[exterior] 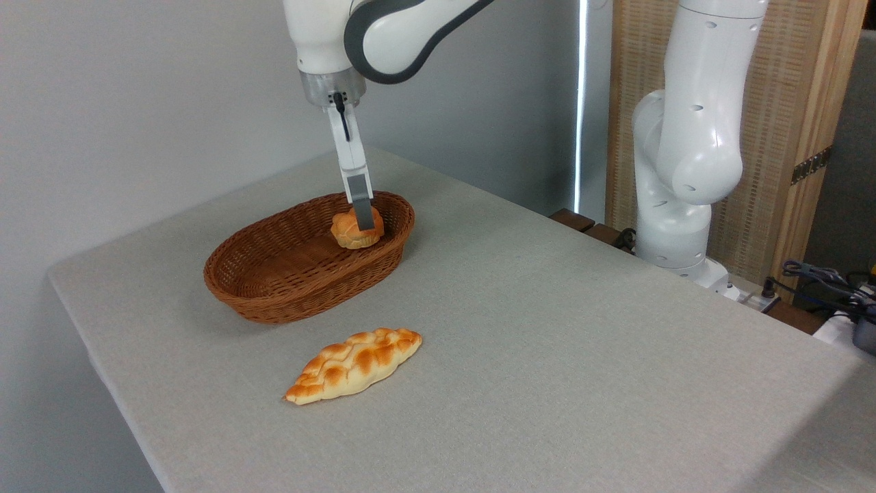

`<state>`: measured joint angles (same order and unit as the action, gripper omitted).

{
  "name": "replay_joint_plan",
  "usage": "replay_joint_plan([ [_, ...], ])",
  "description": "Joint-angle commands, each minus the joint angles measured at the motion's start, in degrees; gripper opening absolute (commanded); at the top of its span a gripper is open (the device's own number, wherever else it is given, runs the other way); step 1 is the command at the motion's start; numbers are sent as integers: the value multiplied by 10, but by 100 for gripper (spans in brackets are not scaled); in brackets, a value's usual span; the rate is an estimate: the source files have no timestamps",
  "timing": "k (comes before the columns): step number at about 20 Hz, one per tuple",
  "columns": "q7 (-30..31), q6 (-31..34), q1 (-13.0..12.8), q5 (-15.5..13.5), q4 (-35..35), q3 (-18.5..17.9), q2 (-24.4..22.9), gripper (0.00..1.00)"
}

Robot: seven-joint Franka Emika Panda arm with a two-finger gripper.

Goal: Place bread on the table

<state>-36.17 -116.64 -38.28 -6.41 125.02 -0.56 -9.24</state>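
Reaching down from the top of the camera view, the white Panda arm (383, 34) puts its gripper (363, 218) into the right end of the wicker basket (274, 294). One long white finger (350, 150) with a grey pad (361, 202) is visible; the pad overlaps the front of the bread (350, 234). The second finger is hidden behind it, so I can't tell whether the jaws are clamped on the bun or just beside it.

Bread: small round orange-brown bun, swirled top, inside the basket near its right rim. From this angle, can't tell if it rests on the basket floor or is lifted slightly off it. Not on the table (582, 356).

Basket: brown, oval, sits on the left-centre part of the grey fabric-covered table, long axis running diagonally from near-left to far-right. Nothing else seen inside it.

Braided loaf (354, 365): longer, pointed, toasted patches, lies flat on the table in front of the basket, apart from it, same diagonal orientation.

Arm base and lower links stand at the right, beyond the table's far edge, in front of a wood-and-cane panel (807, 123). Cables (821, 281) are at the far right edge.
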Motion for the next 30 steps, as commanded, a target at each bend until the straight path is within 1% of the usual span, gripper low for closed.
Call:
replay_joint_plan([
  [1, -6, -13, -10, -4, 7, -8, 6, 100],
  [4, -6, -14, -10, -4, 7, -6, 7, 100],
  [5, -6, -14, -14, -4, 6, -6, 7, 100],
  [9, -6, -36, -17, -4, 7, -6, 7, 100],
  [12, -6, -60, -25, -5, 7, -6, 7, 100],
  [24, -6, -61, -25, -5, 23, -6, 14, 100],
  [26, -6, -65, -26, -5, 25, -6, 16, 100],
  [28, -6, -81, -34, -5, 35, -6, 16, 100],
  [30, -6, -90, -34, -5, 42, -6, 16, 100],
])
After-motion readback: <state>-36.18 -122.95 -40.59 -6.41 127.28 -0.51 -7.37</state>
